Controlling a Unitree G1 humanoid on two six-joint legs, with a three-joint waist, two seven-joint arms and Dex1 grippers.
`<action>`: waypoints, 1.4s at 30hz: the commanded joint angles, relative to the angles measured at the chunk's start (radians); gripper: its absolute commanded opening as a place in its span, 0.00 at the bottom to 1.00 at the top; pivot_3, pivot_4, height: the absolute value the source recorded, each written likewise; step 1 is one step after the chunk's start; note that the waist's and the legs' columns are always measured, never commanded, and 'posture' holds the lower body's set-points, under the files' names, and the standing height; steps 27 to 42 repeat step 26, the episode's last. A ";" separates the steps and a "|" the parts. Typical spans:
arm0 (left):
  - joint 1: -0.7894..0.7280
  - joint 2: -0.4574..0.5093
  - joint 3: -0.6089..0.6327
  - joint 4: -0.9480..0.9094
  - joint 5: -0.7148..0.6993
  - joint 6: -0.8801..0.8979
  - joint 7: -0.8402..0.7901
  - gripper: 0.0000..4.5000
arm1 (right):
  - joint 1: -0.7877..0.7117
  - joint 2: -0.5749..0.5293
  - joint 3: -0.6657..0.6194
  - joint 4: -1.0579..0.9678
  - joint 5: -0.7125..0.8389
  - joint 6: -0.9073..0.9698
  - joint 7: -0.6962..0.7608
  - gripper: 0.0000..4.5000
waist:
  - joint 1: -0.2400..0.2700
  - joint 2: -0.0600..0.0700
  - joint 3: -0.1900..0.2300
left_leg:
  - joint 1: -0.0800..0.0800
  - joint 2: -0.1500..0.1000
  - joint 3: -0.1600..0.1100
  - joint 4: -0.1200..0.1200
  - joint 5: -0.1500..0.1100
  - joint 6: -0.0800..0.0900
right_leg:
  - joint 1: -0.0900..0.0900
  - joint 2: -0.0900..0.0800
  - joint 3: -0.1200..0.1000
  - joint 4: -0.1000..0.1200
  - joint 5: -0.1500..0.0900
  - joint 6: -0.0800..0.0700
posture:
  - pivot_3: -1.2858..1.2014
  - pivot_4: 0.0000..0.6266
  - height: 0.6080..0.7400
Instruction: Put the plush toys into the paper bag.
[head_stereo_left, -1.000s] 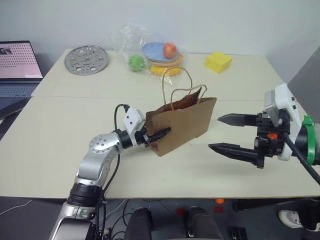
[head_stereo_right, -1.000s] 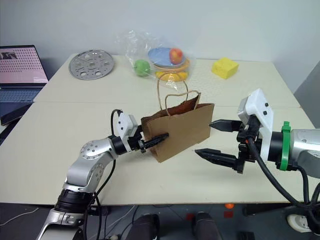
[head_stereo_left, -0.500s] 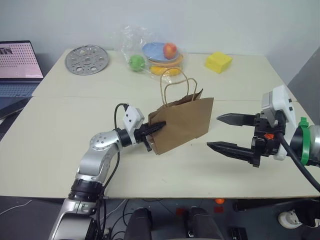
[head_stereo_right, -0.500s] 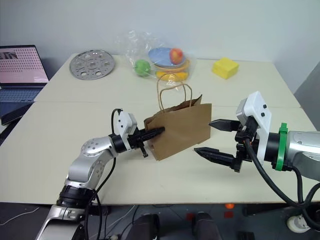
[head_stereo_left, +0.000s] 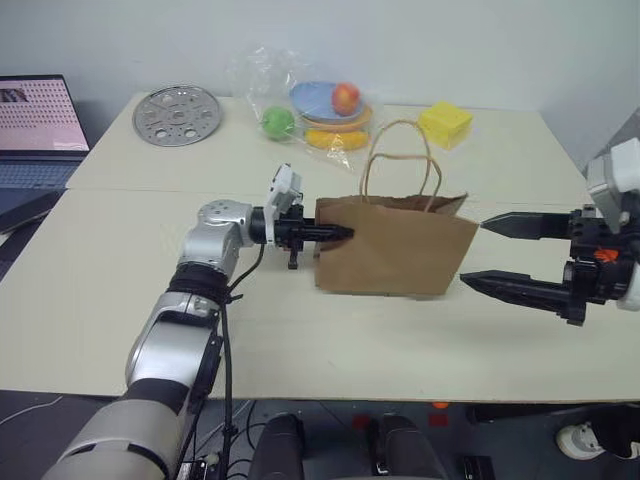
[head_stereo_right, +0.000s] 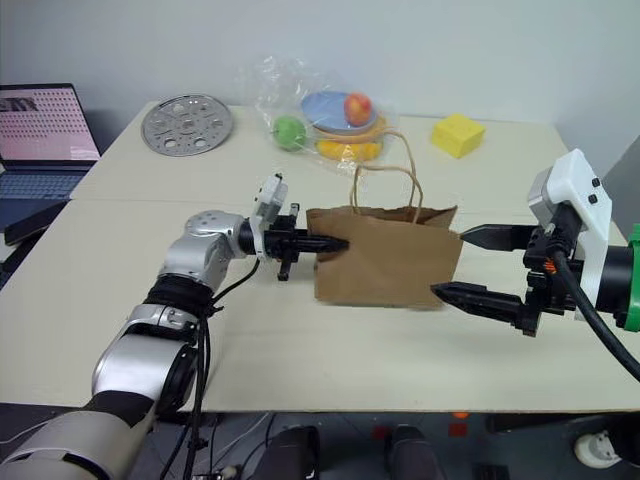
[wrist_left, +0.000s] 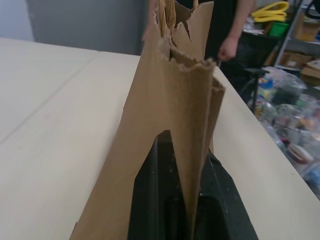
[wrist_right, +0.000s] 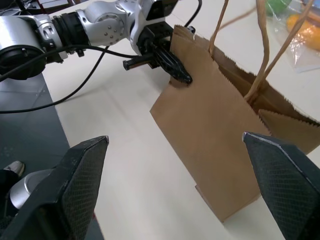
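Paper bag (head_stereo_left: 395, 255) stands upright near the middle of the bench (head_stereo_left: 120, 300), and your left claw (head_stereo_left: 330, 234) is pinching its left side panel high up, fingers pressed together on the paper. Your right claw (head_stereo_left: 500, 255) hangs spread wide just beside the bag's right end, holding nothing. No plush toy can be made out in these views; whether one already lies inside the bag cannot be told.

Hold that pinch steady and level so the bag neither tips nor folds. Bring the right claw to the rim, not the looped cord handles (head_stereo_left: 400, 165), and mind that kraft paper tears at its serrated edge.

On the far side of the bench lie plastic-wrapped fruit (head_stereo_left: 305, 110), a yellow block (head_stereo_left: 445, 122) and a perforated metal disc (head_stereo_left: 176, 115). A laptop (head_stereo_left: 35, 120) sits off to the far left. Beyond the bench, the left wrist view catches a person standing by cluttered shelves.
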 joint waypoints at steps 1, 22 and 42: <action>-0.047 -0.040 0.004 0.123 0.052 -0.118 -0.016 0.00 | 0.033 -0.015 -0.066 -0.021 0.060 0.002 -0.045 1.00 | 0.000 0.000 0.000 | -0.001 0.000 -0.001 0.000 0.000 0.000 | 0.000 0.000 -0.001 0.000 0.000 0.000 | 0.52 0.24 1.00; 0.376 0.403 0.223 -0.735 0.020 0.330 0.335 1.00 | 0.422 0.217 -0.158 0.140 -0.582 -0.260 0.116 1.00 | -0.011 0.000 -0.001 | 0.000 0.001 -0.005 0.001 0.000 0.000 | 0.001 0.001 -0.002 0.002 0.002 0.004 | 0.52 0.24 1.00; 0.502 0.405 0.289 -0.909 -0.023 0.398 0.450 1.00 | 0.414 0.298 -0.051 0.237 -0.752 -0.418 0.151 1.00 | -0.002 0.002 0.000 | 0.002 0.001 -0.003 0.002 0.001 -0.001 | 0.002 -0.002 -0.001 0.002 0.002 0.004 | 0.52 0.24 1.00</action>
